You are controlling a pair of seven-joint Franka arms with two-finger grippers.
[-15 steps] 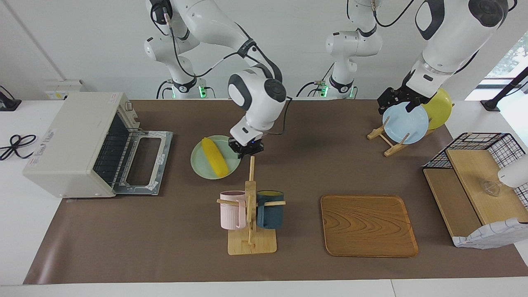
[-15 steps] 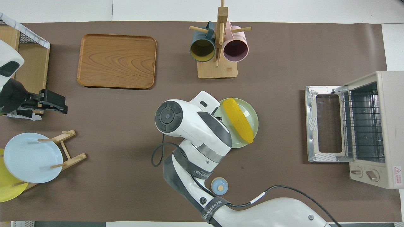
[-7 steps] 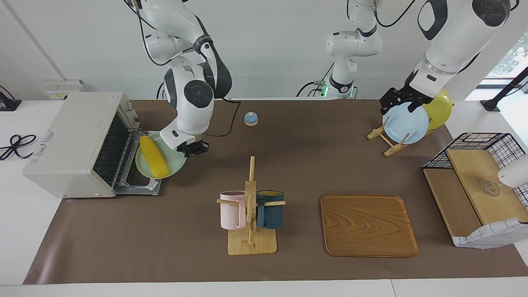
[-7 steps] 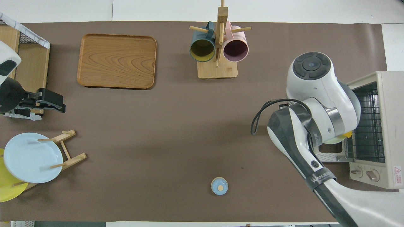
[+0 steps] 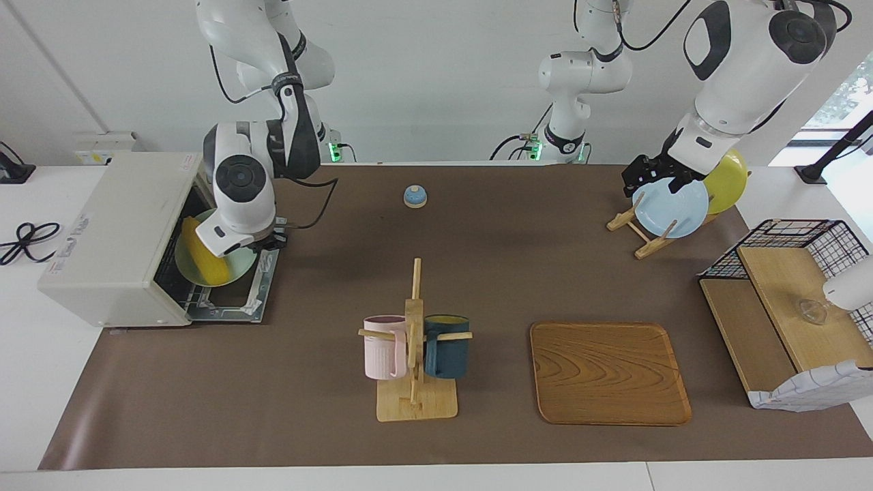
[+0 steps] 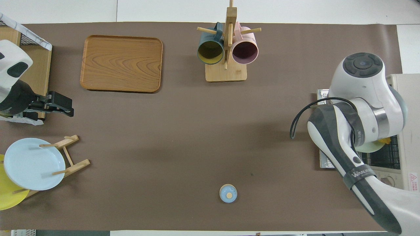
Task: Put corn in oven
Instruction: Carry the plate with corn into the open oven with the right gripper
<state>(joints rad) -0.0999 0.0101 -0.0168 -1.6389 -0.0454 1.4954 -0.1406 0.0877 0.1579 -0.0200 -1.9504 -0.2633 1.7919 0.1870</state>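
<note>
Right gripper (image 5: 267,240) clamping the pale green round plate (image 5: 235,271), bright yellow ridged corn cob (image 5: 202,260) riding it, tilted at the cream-white toaster oven's (image 5: 112,235) open mouth, left gripper (image 5: 656,174) beside the light blue plate (image 5: 672,208), fingers unreadable.

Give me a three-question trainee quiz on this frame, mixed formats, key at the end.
1. True or false: the corn lies on a pale green plate held at the mouth of the oven.
2. Which claw carries that plate? A) right claw B) left claw
3. Fill in: the left claw is beside the ____ plate in the wooden rack.

Key
1. True; the oven door is open.
2. A; the right claw is at the plate's edge.
3. light blue
</note>
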